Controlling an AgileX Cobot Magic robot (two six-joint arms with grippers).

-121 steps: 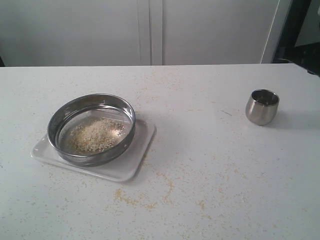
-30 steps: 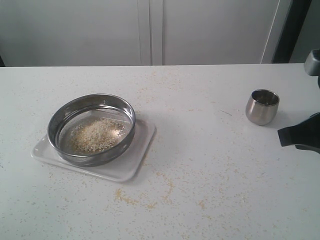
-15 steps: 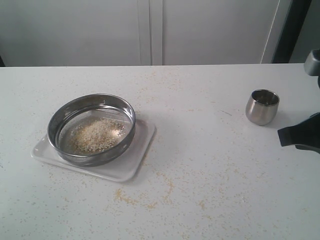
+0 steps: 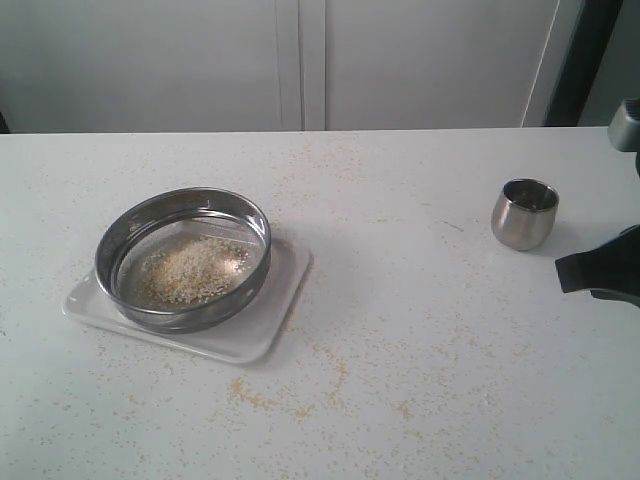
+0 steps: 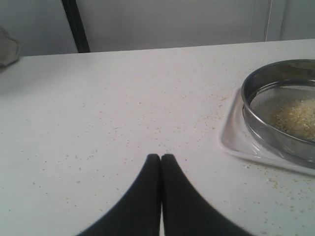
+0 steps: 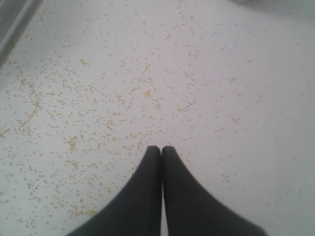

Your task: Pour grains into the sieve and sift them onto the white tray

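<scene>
The sieve point(image 4: 200, 312) with grains point(image 4: 190, 270) sits on white tray point(image 4: 283, 292); steel cup point(image 4: 524, 213) near table's point(image 4: 430, 340) right edge; left gripper point(image 5: 161, 157), right gripper point(image 6: 161, 149) clenched, empty.

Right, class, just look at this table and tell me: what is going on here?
Neither robot hand holds anything. The sieve sits on the white tray with a pile of grains on its mesh. The left hand is shut, over the table beside the tray. The right hand is shut too, near the small steel cup, which stands upright and apart from it. More grains are strewn over the table.
</scene>
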